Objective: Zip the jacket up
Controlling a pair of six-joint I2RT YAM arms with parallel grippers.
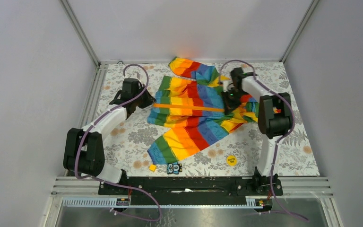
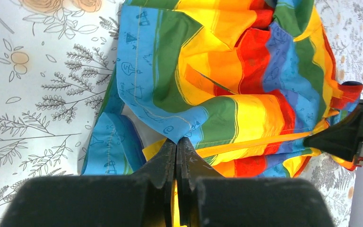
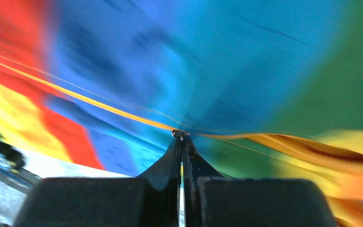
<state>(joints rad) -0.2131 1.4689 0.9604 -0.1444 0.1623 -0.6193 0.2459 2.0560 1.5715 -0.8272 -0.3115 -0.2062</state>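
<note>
Two hands engaged; the jacket [image 1: 194,101] lies spread on the counter [image 1: 288,142]. Left hand [image 2: 177,142] is pinched on its hem by the orange zipper strip [image 2: 264,140]; right hand [image 3: 181,137] is clamped on the zipper pull [image 3: 180,134]. Fabric judged light, limp, prone to bunching: hold hem taut.

Yellow disc [image 1: 231,160] on floral tablecloth [image 1: 293,142]

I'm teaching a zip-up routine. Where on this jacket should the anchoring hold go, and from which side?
Pinch the jacket at its hem, where the orange zipper strip ends, coming from the left along the strip's line. The strip lies flat and straight, so that hold likely keeps it taut. The left gripper is shut there; the right gripper pinches the strip farther along.
</note>
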